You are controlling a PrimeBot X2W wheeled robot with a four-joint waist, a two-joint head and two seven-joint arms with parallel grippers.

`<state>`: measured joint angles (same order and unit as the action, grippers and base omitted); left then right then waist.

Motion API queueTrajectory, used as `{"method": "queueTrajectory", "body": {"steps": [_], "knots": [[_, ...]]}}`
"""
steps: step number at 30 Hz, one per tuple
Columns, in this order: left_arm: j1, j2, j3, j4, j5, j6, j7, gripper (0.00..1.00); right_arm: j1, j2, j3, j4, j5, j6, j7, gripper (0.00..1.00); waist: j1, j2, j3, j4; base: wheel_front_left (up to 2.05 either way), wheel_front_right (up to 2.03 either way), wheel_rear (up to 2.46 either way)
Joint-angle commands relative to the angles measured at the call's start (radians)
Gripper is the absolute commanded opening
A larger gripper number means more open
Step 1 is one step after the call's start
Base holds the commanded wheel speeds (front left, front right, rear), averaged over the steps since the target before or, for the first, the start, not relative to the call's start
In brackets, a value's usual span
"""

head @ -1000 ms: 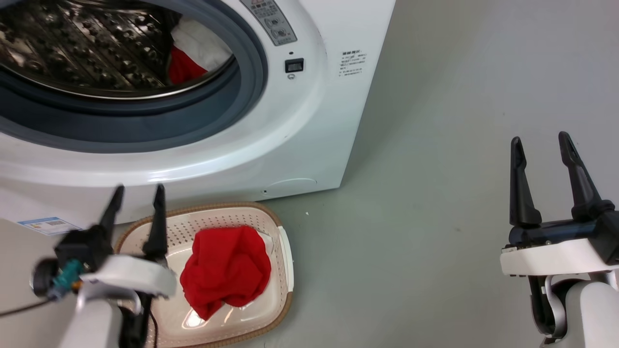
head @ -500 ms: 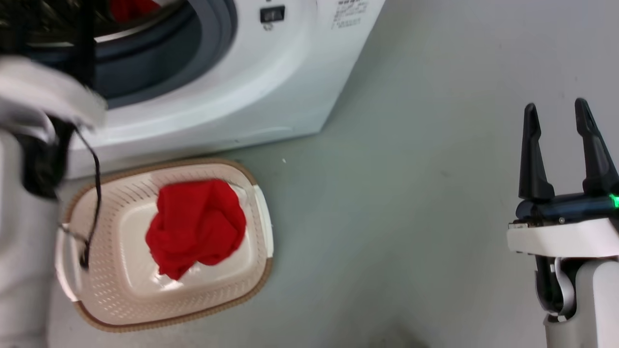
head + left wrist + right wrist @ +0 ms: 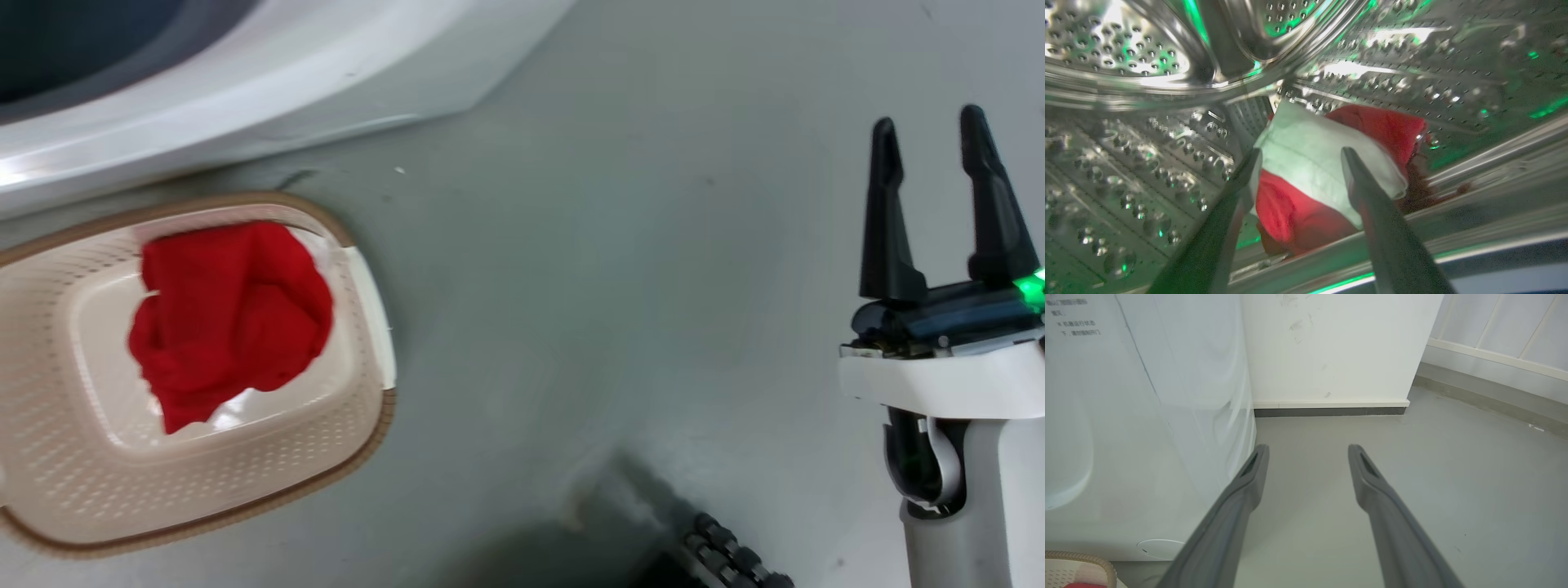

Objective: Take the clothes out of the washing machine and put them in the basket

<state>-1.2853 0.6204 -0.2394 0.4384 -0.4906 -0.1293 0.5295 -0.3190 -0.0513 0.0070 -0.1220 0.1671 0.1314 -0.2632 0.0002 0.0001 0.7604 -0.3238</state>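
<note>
Big white front-loading washing machine (image 3: 269,90) at eleven o'clock, cream perforated plastic basket (image 3: 204,506) at eight.
Inside the steel drum (image 3: 1126,61) I saw red-and-white clothes (image 3: 1310,163) beyond my left gripper (image 3: 1301,151), spread wide and empty; a crumpled red garment (image 3: 229,318) lay in the basket; right gripper (image 3: 927,117), three o'clock, likewise.

The washing machine (image 3: 245,82) is cut off by the head view's top edge and the basket (image 3: 245,482) by its left, its floor partly hidden under a red garment (image 3: 229,318). In the drum (image 3: 1126,143), a white cloth (image 3: 1310,159) covers much of another red garment (image 3: 1290,220); the machine's side print (image 3: 1075,322) is unreadably small.
</note>
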Motion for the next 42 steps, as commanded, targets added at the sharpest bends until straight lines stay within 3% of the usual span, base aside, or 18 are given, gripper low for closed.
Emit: {"method": "queueTrajectory", "body": {"steps": [1,6,12,28,29,30,42], "knots": [[-0.042,0.010,-0.003,0.021,-0.005,-0.001,0.030,1.00,-0.019,0.002,0.011,-0.008,0.013,-0.001,-0.002,1.00,-0.0002,-0.0001,0.049,-0.051,0.00,0.00,0.00],[-0.197,0.043,-0.037,0.131,0.022,-0.001,0.163,1.00,-0.016,0.002,0.059,-0.020,0.043,-0.001,-0.002,1.00,-0.0002,-0.0001,0.093,-0.108,0.00,0.00,0.00],[-0.315,0.012,-0.069,0.269,0.030,0.007,0.258,1.00,0.025,0.002,0.069,-0.031,0.056,-0.001,-0.002,1.00,-0.0002,-0.0001,0.109,-0.124,0.00,0.00,0.00],[-0.391,-0.009,-0.164,0.536,0.050,0.000,0.193,0.99,0.071,0.002,0.078,-0.076,0.048,-0.001,-0.002,1.00,-0.0002,-0.0001,0.142,-0.119,0.03,0.03,0.03],[-0.394,-0.010,-0.171,0.542,0.046,0.000,0.187,0.15,0.070,0.002,0.077,-0.078,0.049,-0.001,-0.002,1.00,-0.0002,-0.0001,0.144,-0.117,0.00,0.00,0.00],[-0.397,-0.012,-0.178,0.546,0.042,0.000,0.181,0.00,0.070,0.002,0.077,-0.079,0.049,-0.001,-0.002,1.00,-0.0002,-0.0001,0.146,-0.116,0.00,0.00,0.00],[-0.428,0.016,-0.265,0.545,-0.033,-0.001,0.100,0.00,0.030,0.002,0.082,-0.073,0.043,-0.001,-0.002,1.00,-0.0002,-0.0001,0.147,-0.106,0.00,0.00,0.00]]}}
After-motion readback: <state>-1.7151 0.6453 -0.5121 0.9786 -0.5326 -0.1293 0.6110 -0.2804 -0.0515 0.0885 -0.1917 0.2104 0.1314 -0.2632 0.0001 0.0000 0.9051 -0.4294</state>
